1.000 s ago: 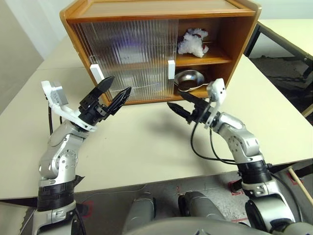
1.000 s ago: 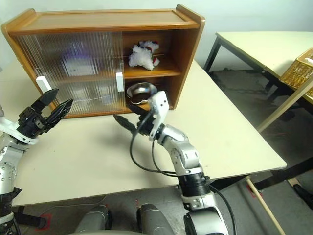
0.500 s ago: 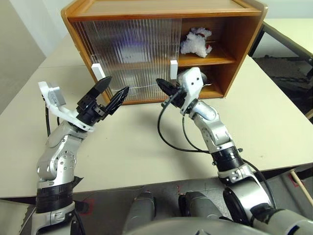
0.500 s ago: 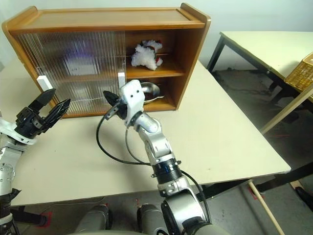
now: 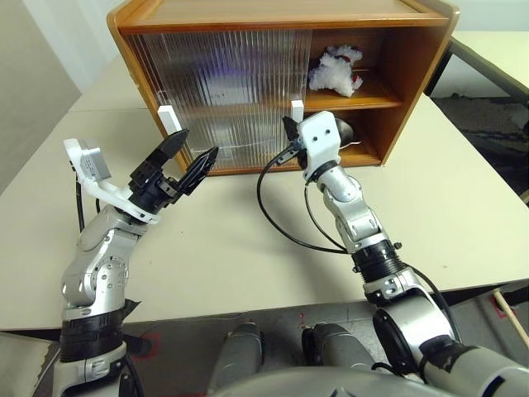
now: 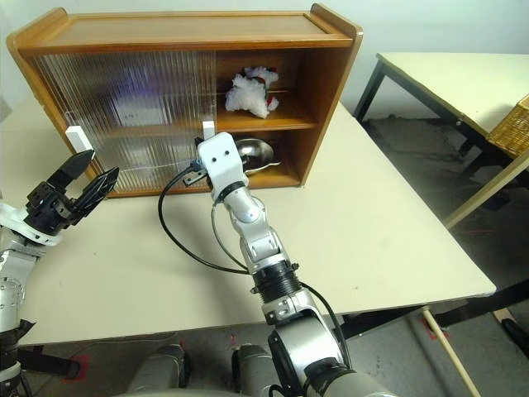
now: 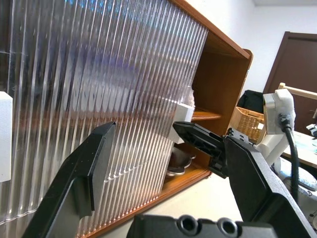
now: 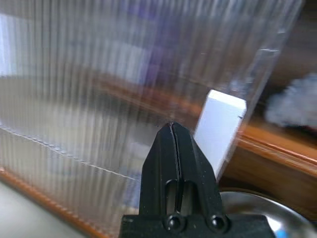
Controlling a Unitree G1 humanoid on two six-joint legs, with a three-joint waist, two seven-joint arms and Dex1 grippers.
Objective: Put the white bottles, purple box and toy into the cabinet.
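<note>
Right gripper (image 8: 172, 130), fingers pressed together, sits beside white block handle (image 8: 218, 129) of ribbed translucent sliding door (image 5: 223, 91), centre frame, likely to push it. Left gripper (image 5: 190, 157) spread, idle.

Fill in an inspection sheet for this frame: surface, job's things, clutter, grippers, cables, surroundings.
Surface: pale table, bare in front of the cabinet.
Job's things: cabinet stands on the table; ribbed doors cover its left part, right part open. Toy lies on the upper shelf. A purple blur shows behind the doors; bottles cannot be made out.
Clutter: steel bowl on the cabinet's bottom shelf.
Grippers: left gripper open, empty, in front of the doors. Right gripper shut, empty, beside the white door handle.
Cables: black cable loops from the right wrist.
Surroundings: second table, wicker basket.
</note>
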